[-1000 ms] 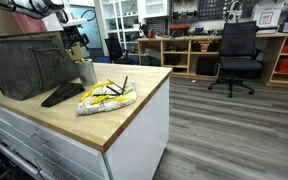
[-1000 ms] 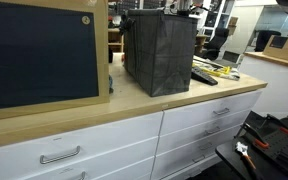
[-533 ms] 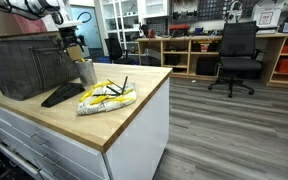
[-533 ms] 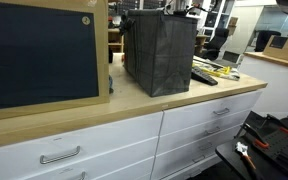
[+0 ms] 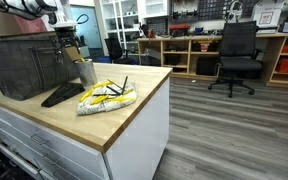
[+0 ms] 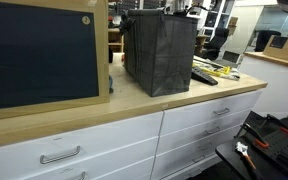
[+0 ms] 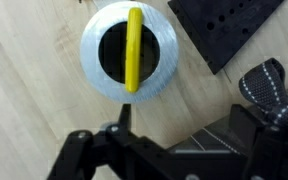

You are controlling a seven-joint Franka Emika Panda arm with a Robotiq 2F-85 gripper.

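In the wrist view a silver metal cup [image 7: 129, 50] stands on the wooden counter with a yellow marker-like stick [image 7: 134, 48] lying inside it. My gripper [image 7: 184, 125] is open and empty, held above the counter just beside the cup, with bare wood between its fingers. In an exterior view the gripper [image 5: 68, 42] hangs above the cup [image 5: 86, 72], next to a black mesh basket [image 5: 24, 65]. In an exterior view only the gripper's top [image 6: 180, 8] shows behind the basket [image 6: 159, 52]; the cup is hidden there.
A black flat perforated plate [image 5: 56, 96] [image 7: 229, 30] lies beside the cup. A yellow and white crumpled bag with black sticks [image 5: 106, 96] lies nearer the counter's edge. A framed dark board [image 6: 39, 55] stands on the counter. An office chair [image 5: 236, 55] stands on the floor.
The gripper has drifted a little down and toward the mesh basket, away from the cup. Nothing else moved.
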